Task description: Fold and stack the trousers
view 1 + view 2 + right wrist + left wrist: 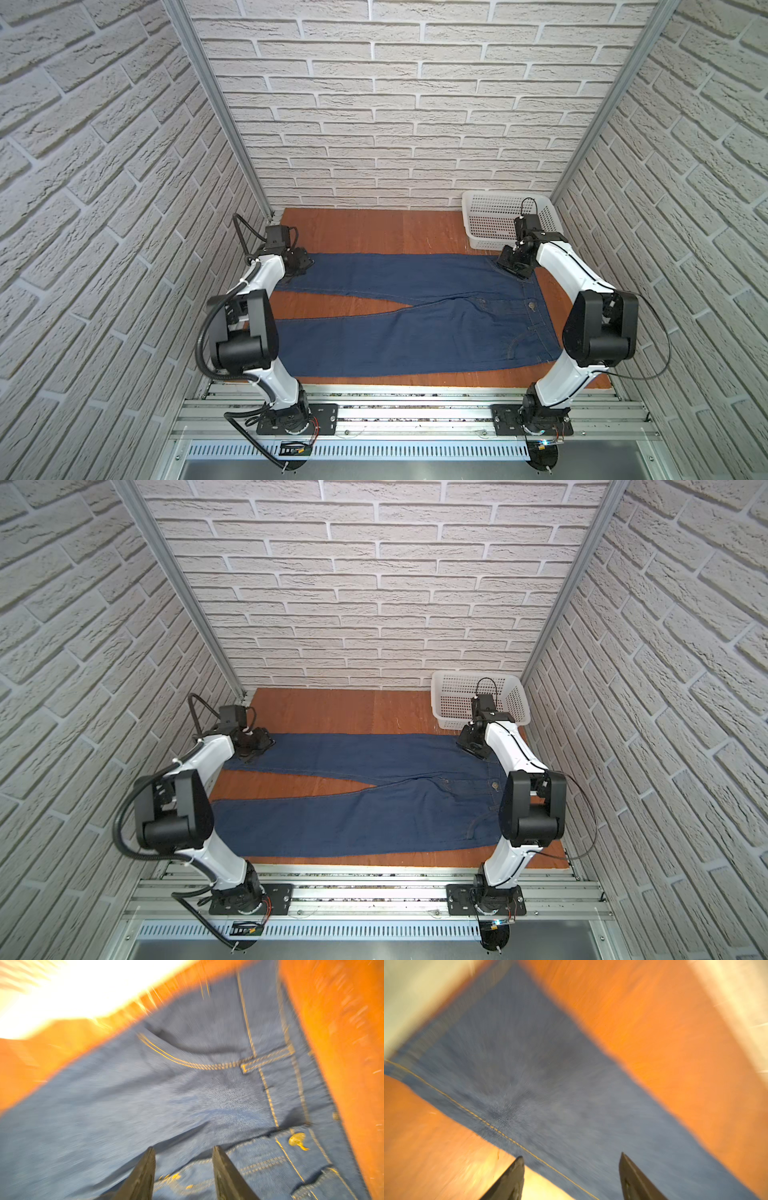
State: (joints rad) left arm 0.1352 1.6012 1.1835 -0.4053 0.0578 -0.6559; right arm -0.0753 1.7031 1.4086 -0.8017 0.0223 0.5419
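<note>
The trousers (415, 332) (353, 820) lie flat on the wooden table (374, 232), waist to the right and the two legs spread apart toward the left. My left gripper (301, 266) (571, 1155) hangs open just above the far leg's end, with blurred denim (550, 1084) below it and nothing between its fingers. My right gripper (513, 266) (183, 1147) is over the far corner of the waistband, open, its fingertips above the pocket stitching (187, 1061). The metal waist button (531, 306) (297, 1139) lies uncovered.
A white perforated basket (490, 216) (457, 696) stands at the back right corner, just behind the right arm. Brick-patterned walls close in the table on three sides. The arm bases sit on the metal rail (415, 411) along the front edge.
</note>
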